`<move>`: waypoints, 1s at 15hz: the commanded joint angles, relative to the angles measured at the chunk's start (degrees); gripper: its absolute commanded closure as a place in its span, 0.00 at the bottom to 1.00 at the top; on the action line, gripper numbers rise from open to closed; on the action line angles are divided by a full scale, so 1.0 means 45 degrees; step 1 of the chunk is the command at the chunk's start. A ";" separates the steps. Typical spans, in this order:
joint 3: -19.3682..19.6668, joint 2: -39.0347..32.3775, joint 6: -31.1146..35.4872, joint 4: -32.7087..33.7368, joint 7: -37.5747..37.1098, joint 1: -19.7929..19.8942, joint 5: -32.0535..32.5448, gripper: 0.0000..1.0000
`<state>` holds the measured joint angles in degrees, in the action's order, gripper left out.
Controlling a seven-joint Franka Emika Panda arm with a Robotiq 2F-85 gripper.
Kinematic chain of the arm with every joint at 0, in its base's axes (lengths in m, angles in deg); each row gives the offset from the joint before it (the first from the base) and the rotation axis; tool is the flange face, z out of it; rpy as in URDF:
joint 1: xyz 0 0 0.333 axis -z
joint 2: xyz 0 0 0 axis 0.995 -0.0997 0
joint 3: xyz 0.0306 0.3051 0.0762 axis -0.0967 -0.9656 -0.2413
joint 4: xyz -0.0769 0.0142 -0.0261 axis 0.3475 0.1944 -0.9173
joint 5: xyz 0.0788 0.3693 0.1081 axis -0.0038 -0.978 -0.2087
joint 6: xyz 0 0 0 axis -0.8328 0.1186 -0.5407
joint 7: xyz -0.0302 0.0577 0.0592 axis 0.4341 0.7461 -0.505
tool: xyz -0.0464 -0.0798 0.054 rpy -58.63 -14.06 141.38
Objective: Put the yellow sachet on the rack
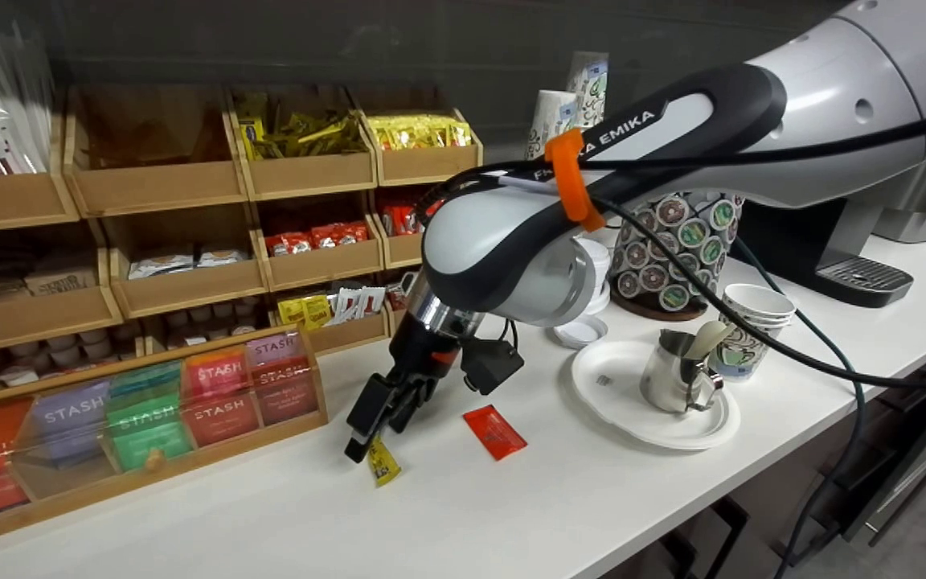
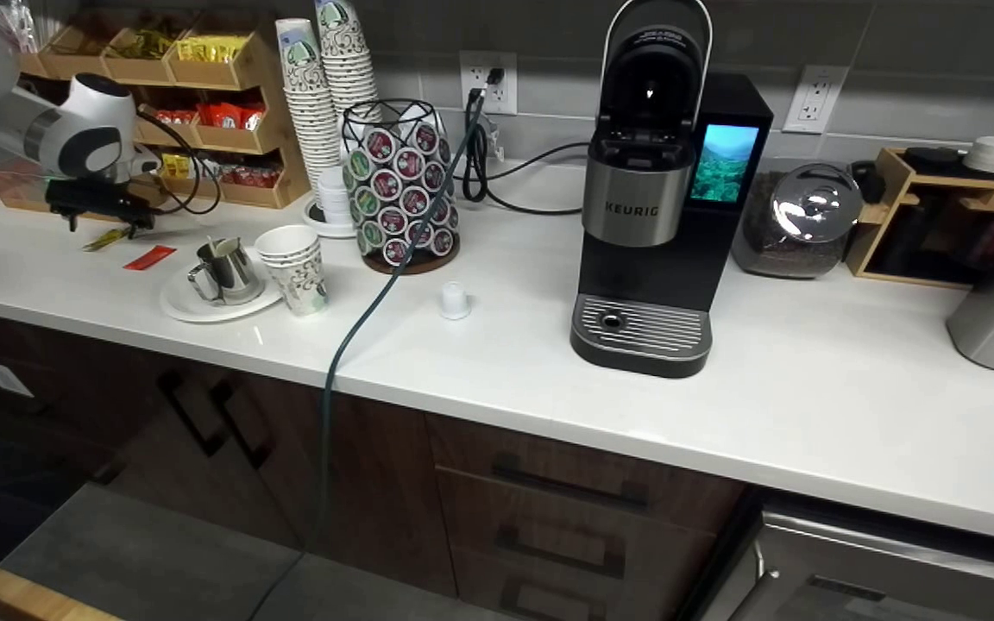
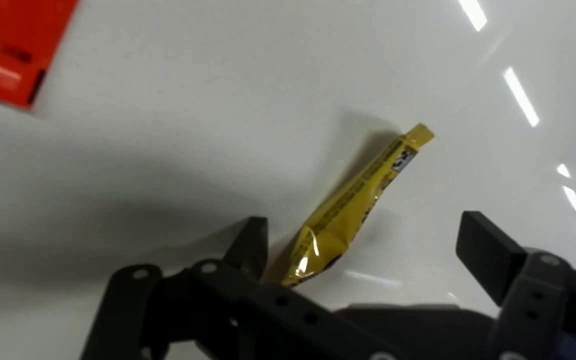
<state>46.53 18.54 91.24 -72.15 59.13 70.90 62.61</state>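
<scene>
The yellow sachet (image 1: 383,465) lies on the white counter below my gripper (image 1: 378,438), and it also shows in an exterior view (image 2: 107,239). In the wrist view the sachet (image 3: 350,212) lies aslant between the spread fingers of the gripper (image 3: 365,232), nearer the left finger. Its lower end is partly hidden behind that finger's linkage. The gripper is open and holds nothing, low over the counter. The rack (image 1: 317,174) is a light-brown wooden tiered shelf behind the gripper, with yellow and red packets in its compartments. The arm hides part of it.
A red sachet (image 1: 494,432) lies beside the yellow one. A wooden tea box (image 1: 226,452) stands in front of the rack. A white plate (image 1: 601,406) with a metal pitcher (image 1: 666,376), paper cups (image 1: 736,350) and the pod carousel (image 1: 676,249) stand to the side.
</scene>
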 commanded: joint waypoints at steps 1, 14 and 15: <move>0.0417 0.0093 0.0349 -0.0276 -0.1295 -0.0414 0.0330 0.00; 0.3769 0.2012 0.2312 -0.1660 -0.3323 -0.3376 0.5044 0.00; 0.3048 0.1711 0.2131 -0.1233 -0.3132 -0.2822 0.4576 0.00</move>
<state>61.46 26.62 101.09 -78.14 46.08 57.25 81.54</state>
